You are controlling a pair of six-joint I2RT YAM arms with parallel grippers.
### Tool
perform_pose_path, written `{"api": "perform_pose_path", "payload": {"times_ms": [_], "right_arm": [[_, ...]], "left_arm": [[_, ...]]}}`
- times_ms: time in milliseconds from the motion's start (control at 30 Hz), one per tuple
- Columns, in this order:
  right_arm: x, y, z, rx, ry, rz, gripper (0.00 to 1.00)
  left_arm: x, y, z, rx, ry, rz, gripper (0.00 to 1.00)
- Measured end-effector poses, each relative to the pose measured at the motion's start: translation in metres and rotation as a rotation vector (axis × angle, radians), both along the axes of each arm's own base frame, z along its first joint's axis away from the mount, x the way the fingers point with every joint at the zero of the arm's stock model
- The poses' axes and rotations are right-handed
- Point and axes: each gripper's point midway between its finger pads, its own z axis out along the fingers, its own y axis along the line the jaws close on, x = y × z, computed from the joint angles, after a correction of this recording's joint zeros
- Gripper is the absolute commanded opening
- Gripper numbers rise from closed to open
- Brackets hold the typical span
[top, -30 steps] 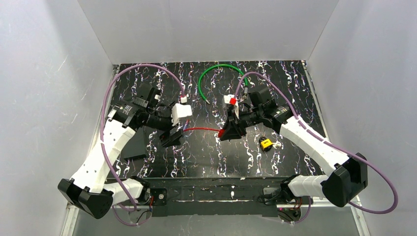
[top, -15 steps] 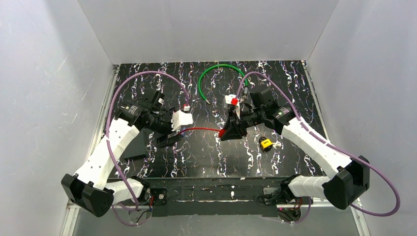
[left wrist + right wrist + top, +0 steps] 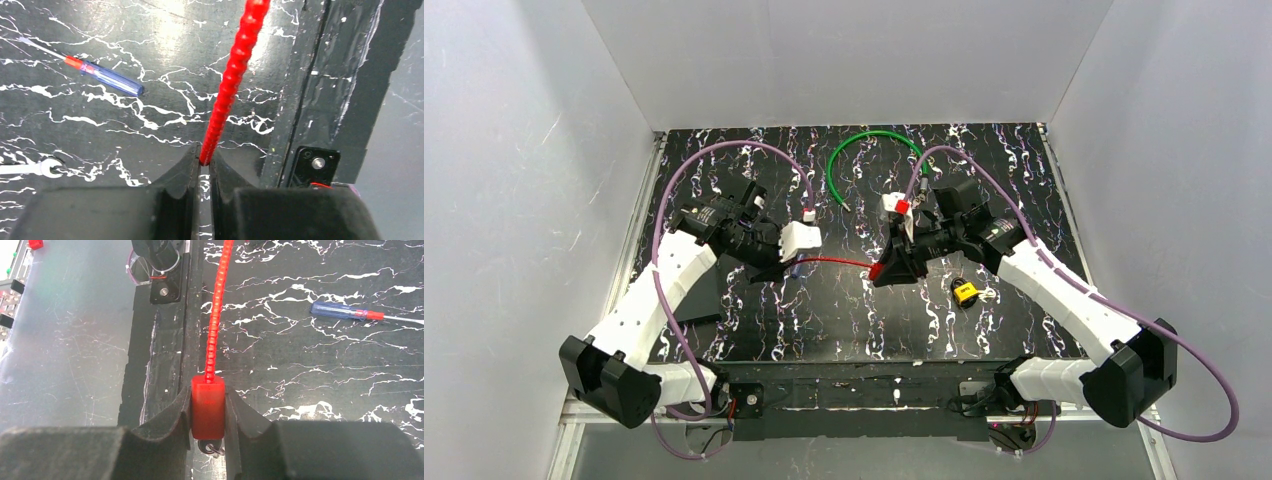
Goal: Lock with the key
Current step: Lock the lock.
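Observation:
A small yellow thing lies on the table to the right of the right gripper, with a tiny pale piece [image 3: 989, 294] just beside it. Neither gripper is at them. The lock, a red ribbed cable [image 3: 829, 262], spans between the two grippers above the table. My left gripper [image 3: 205, 157] is shut on the cable's [image 3: 232, 80] thin free end. My right gripper [image 3: 208, 400] is shut on the red block [image 3: 208, 412] at the cable's other end. A small dark ring piece shows under that block.
A blue-handled screwdriver [image 3: 110, 80] lies on the black marbled table, and a silver spanner [image 3: 30, 168] lies nearer the left. A green cable loop [image 3: 864, 150] is at the back. A dark flat piece [image 3: 699, 295] lies by the left arm. The table's front rail [image 3: 320, 100] is close.
My left gripper moved right to the red cable's free end and its jaws closed on it. The right gripper kept its hold on the red block.

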Motion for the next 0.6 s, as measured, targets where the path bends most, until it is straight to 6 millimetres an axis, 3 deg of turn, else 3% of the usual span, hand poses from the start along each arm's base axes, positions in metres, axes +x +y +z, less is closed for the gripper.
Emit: {"api": "perform_pose_path", "payload": {"times_ms": [133, 300, 467, 600], "right_arm": [[0.003, 0.000, 0.003, 0.007, 0.010, -0.018, 0.01], [0.022, 0.006, 0.012, 0.058, 0.026, -0.088, 0.01], [0.049, 0.022, 0.019, 0.115, 0.062, -0.159, 0.01], [0.067, 0.034, 0.023, 0.161, 0.092, -0.200, 0.01]], "left_arm": [[-0.006, -0.008, 0.003, -0.051, 0.037, 0.002, 0.00], [-0.011, -0.039, 0.021, -0.225, 0.136, 0.076, 0.00], [0.015, -0.081, 0.057, -0.480, 0.180, 0.216, 0.00], [0.034, -0.100, 0.086, -0.625, 0.211, 0.316, 0.00]]}}
